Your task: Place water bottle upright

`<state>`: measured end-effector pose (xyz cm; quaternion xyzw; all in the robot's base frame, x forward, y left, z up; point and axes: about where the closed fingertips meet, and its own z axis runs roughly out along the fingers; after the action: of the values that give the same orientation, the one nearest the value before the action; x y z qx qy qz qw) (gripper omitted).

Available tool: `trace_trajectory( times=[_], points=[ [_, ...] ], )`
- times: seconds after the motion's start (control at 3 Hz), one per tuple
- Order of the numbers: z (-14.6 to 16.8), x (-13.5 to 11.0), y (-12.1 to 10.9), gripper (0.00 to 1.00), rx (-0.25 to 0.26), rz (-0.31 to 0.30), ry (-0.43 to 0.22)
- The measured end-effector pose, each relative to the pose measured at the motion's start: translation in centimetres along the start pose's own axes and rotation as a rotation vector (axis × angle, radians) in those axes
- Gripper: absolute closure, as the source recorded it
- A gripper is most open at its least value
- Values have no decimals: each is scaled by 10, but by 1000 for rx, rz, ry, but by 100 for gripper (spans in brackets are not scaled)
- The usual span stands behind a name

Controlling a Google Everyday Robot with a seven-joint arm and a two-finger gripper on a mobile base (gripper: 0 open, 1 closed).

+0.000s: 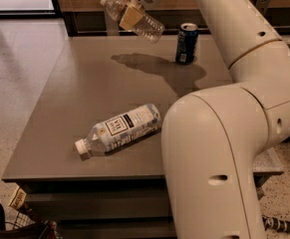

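Robot gripper (131, 17) clamped on water bottle (152, 29) mid-body, held in air over table (74, 108) 12 o'clock edge, tilted, cap toward 10 o'clock. Looks light, thin-walled, crushable, slick; ribbed mid-body grip likely fine. Blue can (186, 44) at 1 o'clock.

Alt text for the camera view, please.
The claw holds the water bottle tilted in mid-air over the far side of the table, cap pointing up-left. A larger labelled bottle lies on its side near the front edge; a blue can stands upright at the back.
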<state>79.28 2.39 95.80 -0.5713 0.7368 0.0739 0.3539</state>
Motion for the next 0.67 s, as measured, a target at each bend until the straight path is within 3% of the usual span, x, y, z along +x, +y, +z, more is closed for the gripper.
trace_trajectory(
  times=[0.33, 0.67],
  points=[
    [-27, -14, 0, 100, 18, 5, -108],
    [-29, -14, 21, 100, -3, 60, -214]
  ],
)
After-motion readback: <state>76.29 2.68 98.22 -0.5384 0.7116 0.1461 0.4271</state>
